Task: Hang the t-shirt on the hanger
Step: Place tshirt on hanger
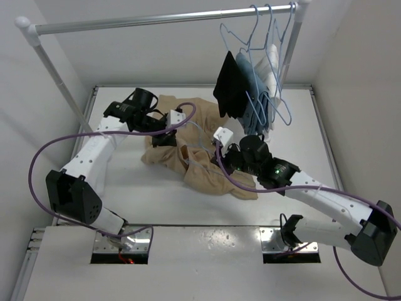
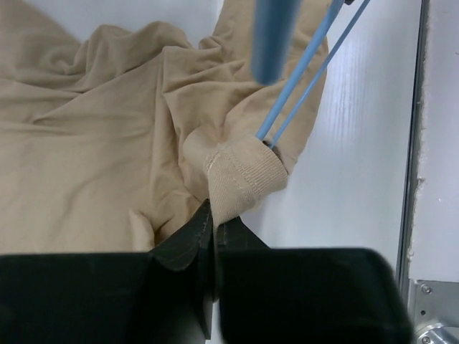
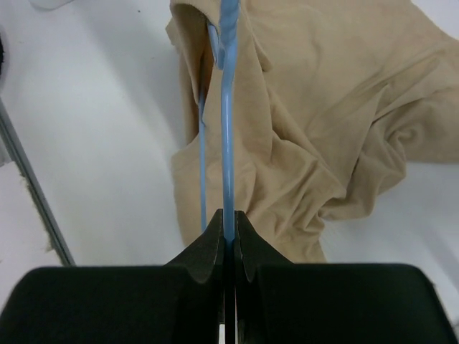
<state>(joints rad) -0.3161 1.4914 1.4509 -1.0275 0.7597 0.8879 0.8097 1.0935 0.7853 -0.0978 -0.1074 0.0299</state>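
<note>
- The large tan soft-cloth short-sleeved t-shirt [image 1: 194, 166] lies crumpled on the white worktop [image 1: 160, 197], between the two arms.
- The left pincer [image 2: 214, 229] is closed on the shirt's ribbed collar [image 2: 244, 179], at the edge of the neck opening.
- The right pincer [image 3: 228, 233] is clamped on one wire of the thin pale-blue triangular wire hanger [image 3: 228, 143].
- The hanger's long axis runs straight ahead from the right pincer into the cloth. In the left wrist view, two of its wires enter the neck opening just beside the held collar.
- Judgement: the next move turns on feeding the hanger along that axis. The right arm drives it while the left arm anchors the collar.
</note>
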